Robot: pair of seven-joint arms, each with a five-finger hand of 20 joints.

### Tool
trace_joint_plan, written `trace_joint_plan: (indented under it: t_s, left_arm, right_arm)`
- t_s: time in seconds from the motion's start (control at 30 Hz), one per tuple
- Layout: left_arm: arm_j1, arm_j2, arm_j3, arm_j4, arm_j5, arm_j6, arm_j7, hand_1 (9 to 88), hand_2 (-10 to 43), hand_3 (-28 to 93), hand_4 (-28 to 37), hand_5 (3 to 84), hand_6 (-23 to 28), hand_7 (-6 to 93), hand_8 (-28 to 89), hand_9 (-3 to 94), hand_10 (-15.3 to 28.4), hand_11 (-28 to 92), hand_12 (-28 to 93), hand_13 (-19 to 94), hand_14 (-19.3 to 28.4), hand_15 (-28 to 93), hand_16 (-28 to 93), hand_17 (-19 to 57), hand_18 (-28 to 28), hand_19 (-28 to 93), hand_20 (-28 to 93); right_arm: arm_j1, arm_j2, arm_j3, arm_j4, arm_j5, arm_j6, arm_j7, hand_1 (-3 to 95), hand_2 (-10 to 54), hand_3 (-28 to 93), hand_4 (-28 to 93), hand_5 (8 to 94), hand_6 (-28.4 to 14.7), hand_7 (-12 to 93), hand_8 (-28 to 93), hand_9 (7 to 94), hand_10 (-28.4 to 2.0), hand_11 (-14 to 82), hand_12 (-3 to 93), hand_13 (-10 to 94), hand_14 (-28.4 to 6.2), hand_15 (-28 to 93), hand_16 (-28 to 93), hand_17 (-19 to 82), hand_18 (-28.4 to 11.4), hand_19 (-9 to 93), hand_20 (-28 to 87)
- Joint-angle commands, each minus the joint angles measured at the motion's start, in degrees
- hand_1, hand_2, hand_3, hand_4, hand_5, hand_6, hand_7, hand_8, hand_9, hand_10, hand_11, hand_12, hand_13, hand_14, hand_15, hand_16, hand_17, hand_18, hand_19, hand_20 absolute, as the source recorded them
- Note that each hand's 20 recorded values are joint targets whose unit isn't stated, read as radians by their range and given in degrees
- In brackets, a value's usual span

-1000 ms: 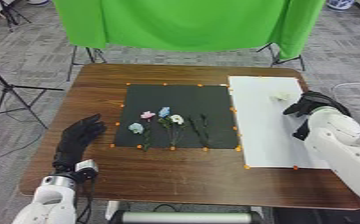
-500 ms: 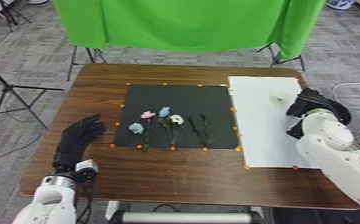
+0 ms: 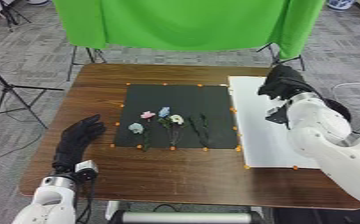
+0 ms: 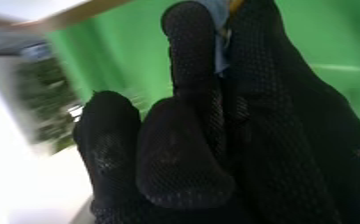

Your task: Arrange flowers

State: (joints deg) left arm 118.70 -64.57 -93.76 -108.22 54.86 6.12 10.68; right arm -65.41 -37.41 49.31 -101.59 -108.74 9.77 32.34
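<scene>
Head view, pink flower [image 3: 147, 114]: small, with soft petals, the farther of the two blooms at the left.
Pale blue flower [image 3: 136, 128]: roundish, the bloom closest to my left hand [image 3: 81, 132].
Blue flower [image 3: 164, 111]: stronger in colour, just beside the white flower [image 3: 176, 119], their thin stems running toward me.
Green sprigs [image 3: 205, 129]: dark, slender, side by side to the right of the blooms.
Black sheet [image 3: 214, 95]: beneath all of these, on the brown table [image 3: 185, 175].
Right hand [image 3: 286, 84]: over the far part of the white sheet [image 3: 265, 145], well apart from those flowers, which lay to its left and nearer me; whether it was apart, together or clamped on anything, I couldn't tell.
Right wrist view: a narrow blue-grey strip [image 4: 221, 45] against my black glove; I couldn't make out what it was.
Left hand: relaxed, fingers slightly apart, left of the black sheet.
</scene>
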Motion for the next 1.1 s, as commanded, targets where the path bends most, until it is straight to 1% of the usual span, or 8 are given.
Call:
trace_joint_plan:
  t_s: [0.03,0.2,0.33,0.47,0.57,0.7,0.87,1.1]
  left_arm:
    - [1.2,-0.47,1.96,2.09,0.23,-0.5,-2.28,21.8,-4.8,68,-28.3,50.1,1.1,17.0,-7,48.5,13.1,19,15,40,16.6,21,1,10.0,12.6,9,21]
    - [1.4,-0.49,1.86,2.08,0.13,-0.48,-2.42,21.9,-4.6,68,-28.3,49.9,1.0,17.0,-7,48.5,13.1,19,15,40,16.5,21,1,10.0,12.6,9,21]
    - [1.7,-0.6,1.76,2.06,0.1,-0.59,-2.51,21.9,-4.6,68,-28.3,50.0,1.0,17.0,-7,48.5,13.1,19,15,40,16.5,21,1,10.0,12.7,9,21]
    - [1.5,-0.49,1.8,2.23,0.1,-0.75,-2.62,21.8,-4.6,68,-28.3,50.0,1.0,17.1,-7,48.5,13.1,19,14,40,16.5,21,1,10.0,12.7,9,21]
    - [1.8,-0.48,1.54,2.02,0.09,-0.68,-2.9,21.9,-4.5,68,-28.3,50.0,1.0,17.1,-7,48.5,13.1,19,14,40,16.5,21,1,10.0,12.7,9,21]
    - [1.6,-0.22,1.52,2.11,0.01,-0.68,-2.8,21.9,-4.6,68,-28.3,50.1,1.0,17.1,-7,48.6,13.2,19,14,40,16.6,21,1,10.0,12.6,9,21]
    - [1.1,-0.24,1.88,2.42,0.13,-1.22,-2.72,21.7,-4.6,68,-28.3,50.0,1.0,17.0,-7,48.6,13.1,19,14,40,16.6,21,1,10.0,12.7,9,21]
    - [1.0,-0.22,1.93,2.5,0.04,-1.06,-2.4,21.6,-4.8,68,-28.3,50.0,1.0,17.0,-7,48.5,13.1,19,15,40,16.5,21,1,9.9,12.6,9,21]
  right_arm:
    - [11.9,-8.3,-14.9,2.0,-1.7,3.4,-9.7,60.0,-9.5,64,-21,79.3,2.0,26,6,88.8,-9.4,9.5,42.8,90,0.5,76,29,68,-15.3,93,65]
    - [14.0,-11.1,-21.5,5.9,-5.7,9.5,-15.5,60.0,-9.5,64,-22,79.3,2.4,26,5,88.6,-9.4,8.9,42.7,90,0.4,76,29,68,-15.1,93,65]
    - [15.7,-11.8,-25.3,8.7,-8.6,10.0,-16.4,60.0,-9.5,63,-22,79.0,2.7,26,5,88.5,-9.3,8.6,42.6,90,0.3,77,29,68,-14.8,93,66]
    - [16.1,-11.8,-26.4,10.2,-9.6,8.4,-15.9,60.0,-9.5,63,-22,78.8,2.9,27,4,88.0,-9.1,7.6,41.7,89,0.3,77,29,67,-14.7,93,66]
    - [16.5,-11.9,-27.3,11.1,-10.7,7.2,-15.7,59.9,-9.5,63,-23,78.7,2.9,27,4,87.9,-9.1,7.3,41.3,89,0.3,77,29,67,-14.8,93,66]
    - [17.8,-12.4,-28.5,12.1,-11.2,4.8,-15.4,59.9,-9.5,63,-22,78.4,3.1,28,4,87.7,-9.0,7.0,40.9,89,0.2,77,29,67,-14.7,93,66]
    - [18.7,-13.1,-29.6,13.4,-9.2,3.5,-14.3,59.6,-9.5,63,-22,77.9,3.2,28,4,87.3,-8.9,6.9,40.9,89,0.2,77,29,67,-14.8,93,66]
    - [19.7,-14.0,-29.6,13.9,-9.0,1.7,-13.7,58.5,-9.5,64,-22,76.7,3.5,29,4,86.2,-8.8,6.2,40.0,88,0.0,77,30,67,-15.0,93,66]
